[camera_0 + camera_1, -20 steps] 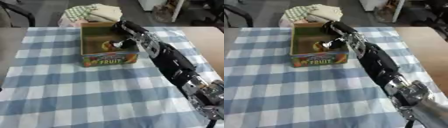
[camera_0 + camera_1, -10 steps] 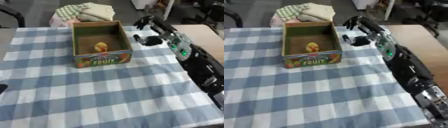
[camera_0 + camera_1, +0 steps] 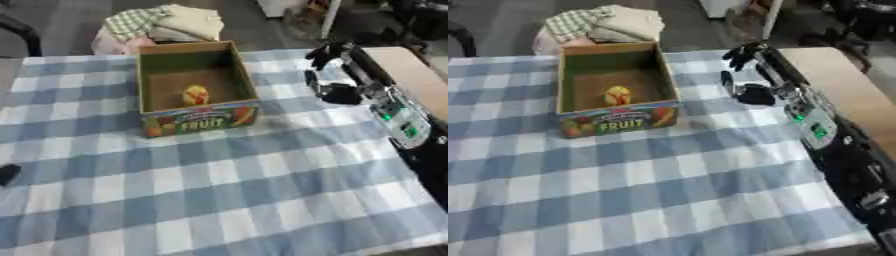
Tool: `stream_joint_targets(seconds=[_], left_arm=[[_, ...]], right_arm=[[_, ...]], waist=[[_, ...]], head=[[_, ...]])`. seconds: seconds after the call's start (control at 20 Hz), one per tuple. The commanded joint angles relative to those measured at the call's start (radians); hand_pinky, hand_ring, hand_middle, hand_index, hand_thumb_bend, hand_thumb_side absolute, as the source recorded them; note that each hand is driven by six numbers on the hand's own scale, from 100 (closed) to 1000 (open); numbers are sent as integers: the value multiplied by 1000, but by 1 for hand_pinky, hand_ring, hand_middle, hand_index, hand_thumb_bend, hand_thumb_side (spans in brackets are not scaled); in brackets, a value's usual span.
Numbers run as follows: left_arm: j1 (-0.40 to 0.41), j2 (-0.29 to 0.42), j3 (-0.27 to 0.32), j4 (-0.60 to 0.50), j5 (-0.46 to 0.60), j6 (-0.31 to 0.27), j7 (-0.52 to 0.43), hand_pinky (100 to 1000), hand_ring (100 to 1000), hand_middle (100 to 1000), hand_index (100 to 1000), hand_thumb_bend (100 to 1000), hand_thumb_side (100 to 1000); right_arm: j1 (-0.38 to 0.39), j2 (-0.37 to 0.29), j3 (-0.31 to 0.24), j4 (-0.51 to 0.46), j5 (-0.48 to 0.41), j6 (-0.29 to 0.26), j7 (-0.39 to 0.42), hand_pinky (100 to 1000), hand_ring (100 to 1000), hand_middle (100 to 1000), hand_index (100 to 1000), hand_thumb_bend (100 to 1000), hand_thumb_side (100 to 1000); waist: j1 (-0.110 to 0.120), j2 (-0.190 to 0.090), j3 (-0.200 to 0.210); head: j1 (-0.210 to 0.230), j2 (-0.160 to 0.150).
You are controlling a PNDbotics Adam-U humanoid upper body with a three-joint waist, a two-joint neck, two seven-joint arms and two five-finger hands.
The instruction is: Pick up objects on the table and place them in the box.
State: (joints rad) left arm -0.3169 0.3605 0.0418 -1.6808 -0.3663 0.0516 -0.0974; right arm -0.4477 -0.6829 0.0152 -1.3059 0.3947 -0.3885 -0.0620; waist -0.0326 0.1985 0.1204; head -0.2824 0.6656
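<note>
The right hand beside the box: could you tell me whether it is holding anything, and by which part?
Nothing: the right hand is empty, right of the box.

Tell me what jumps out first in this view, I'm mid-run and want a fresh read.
The open cardboard box marked FRUIT stands out on the blue checked tablecloth, with a small yellow and red object lying on its floor. To its right the robot's black right hand hangs above the cloth, fingers relaxed and holding nothing. Behind the box, off the table, sits a pile of folded cloths.
</note>
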Motion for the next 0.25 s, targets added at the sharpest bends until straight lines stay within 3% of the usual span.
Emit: stream_joint_targets(seconds=[0.05, 0.25], left_arm=[[-6, 20, 12, -15, -2, 0, 6, 739, 582, 508, 626, 691, 347], [-6, 19, 10, -15, 0, 0, 9, 739, 582, 507, 626, 691, 353]], right_arm=[[39, -20, -33, -91, -53, 26, -5, 715, 570, 537, 744, 100, 378], [103, -8, -55, -160, -123, 62, 5, 714, 565, 524, 739, 100, 388]], waist=[[1, -13, 1], [2, -14, 5]], head=[[5, -7], [4, -3]])
